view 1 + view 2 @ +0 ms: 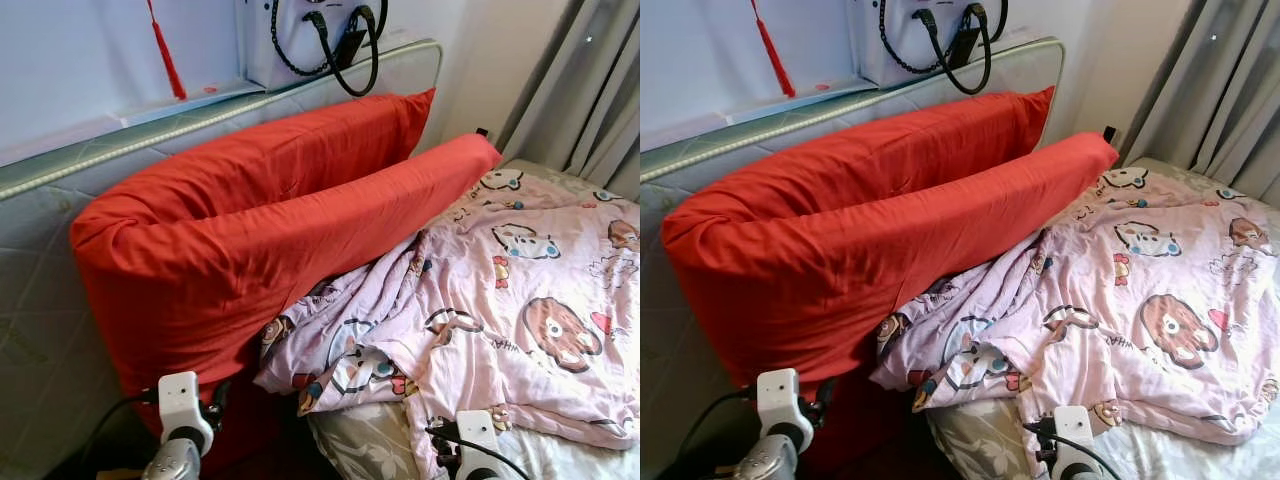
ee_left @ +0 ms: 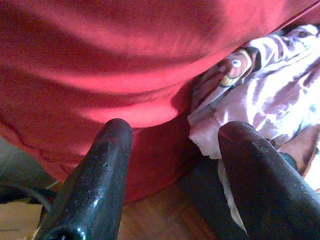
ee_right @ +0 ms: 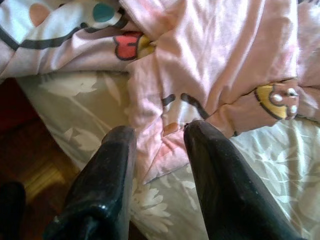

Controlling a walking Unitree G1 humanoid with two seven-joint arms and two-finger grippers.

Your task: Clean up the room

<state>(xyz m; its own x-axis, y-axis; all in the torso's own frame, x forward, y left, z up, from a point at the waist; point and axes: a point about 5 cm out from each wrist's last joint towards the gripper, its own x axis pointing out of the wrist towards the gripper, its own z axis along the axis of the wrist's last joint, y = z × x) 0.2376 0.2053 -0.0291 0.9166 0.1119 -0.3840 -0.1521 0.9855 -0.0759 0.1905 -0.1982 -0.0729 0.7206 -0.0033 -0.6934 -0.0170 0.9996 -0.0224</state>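
Ahead, one long red fabric pillow, folded double, leaned against the padded grey headboard (image 1: 40,300), touching a crumpled pink cartoon-print quilt (image 1: 520,300) spread over the bed's grey floral sheet (image 3: 75,105). Low down, the left end effector (image 2: 175,165) hung released before the red fabric, and the right end effector (image 3: 160,165) hovered released over the quilt's edge

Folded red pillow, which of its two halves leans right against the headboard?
The rear half, standing against the headboard under the white bag. The front half is part of the same folded pillow, touching the pink quilt.
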